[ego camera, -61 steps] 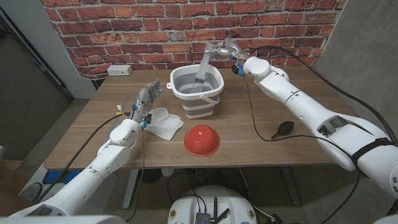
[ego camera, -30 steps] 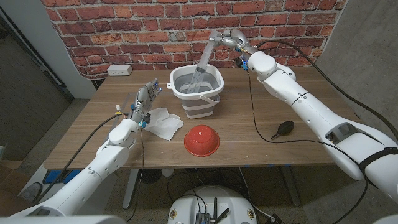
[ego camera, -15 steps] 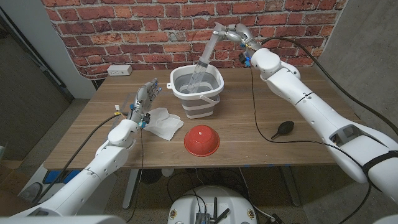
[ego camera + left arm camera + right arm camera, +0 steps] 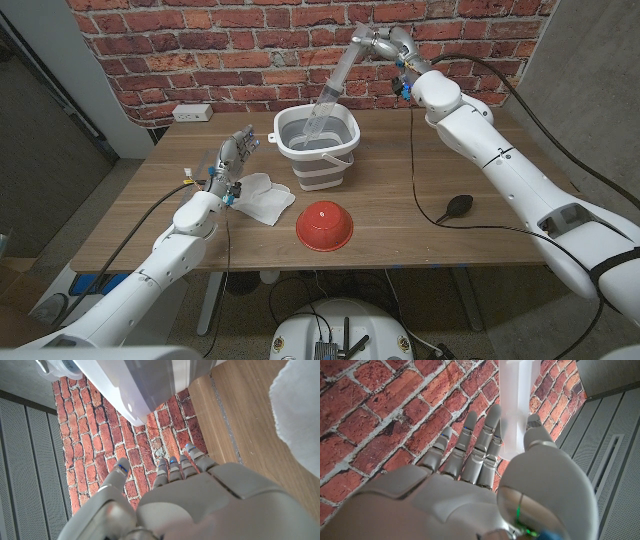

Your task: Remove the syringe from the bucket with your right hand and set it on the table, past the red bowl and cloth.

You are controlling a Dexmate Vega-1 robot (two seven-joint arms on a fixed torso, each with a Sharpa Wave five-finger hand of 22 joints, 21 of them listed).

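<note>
Head view: in the upper middle of the frame the right hand [image 4: 378,45] is clamped on the top end of the syringe [image 4: 330,95], a long translucent tube slanting down to the left, its lower tip inside the rim of the grey-and-white bucket [image 4: 320,160]. Below the bucket, at frame centre, sits the red bowl [image 4: 324,224], with the white cloth [image 4: 262,196] to its left on the tabletop [image 4: 400,215]. The left hand [image 4: 232,160] stands at centre left, fingers apart, holding nothing.

Left wrist view: the left hand's fingers [image 4: 170,467] are spread before the brick wall, with the bucket's pale wall at upper centre.

Right wrist view: the syringe's plunger rod runs up between thumb and fingertips in the upper middle. It looks light, stiff and smooth plastic, likely slippery; held by 1 end it may swing, so a grip nearer mid-barrel would probably be steadier.
</note>
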